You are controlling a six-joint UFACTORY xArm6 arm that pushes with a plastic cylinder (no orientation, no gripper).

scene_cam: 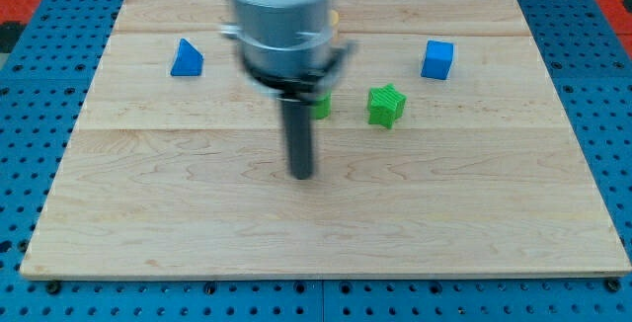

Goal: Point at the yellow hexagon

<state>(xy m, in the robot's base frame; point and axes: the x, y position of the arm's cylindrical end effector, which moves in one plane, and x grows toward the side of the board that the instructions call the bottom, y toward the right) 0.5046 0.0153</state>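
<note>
1. Near the board's middle, in the camera view, my tip [301,174] was moving over bare wood, below the green blocks. The rod carries no jaws, so nothing was grasped or released.
2. No yellow hexagon could be confirmed; only a sliver of yellow [336,16] showed at the arm housing's [276,11] right edge, near the view's top. The target was probably hidden behind the housing.
3. Risk: travel toward the top could strike the partly hidden green block [321,105] just beside the rod, or shove the target unseen.
4. Materials: pale, smooth-grained wooden board [494,213]; ridged green star-like block [386,105]; blue triangle [186,58]; blue cube [437,59], each matte.
</note>
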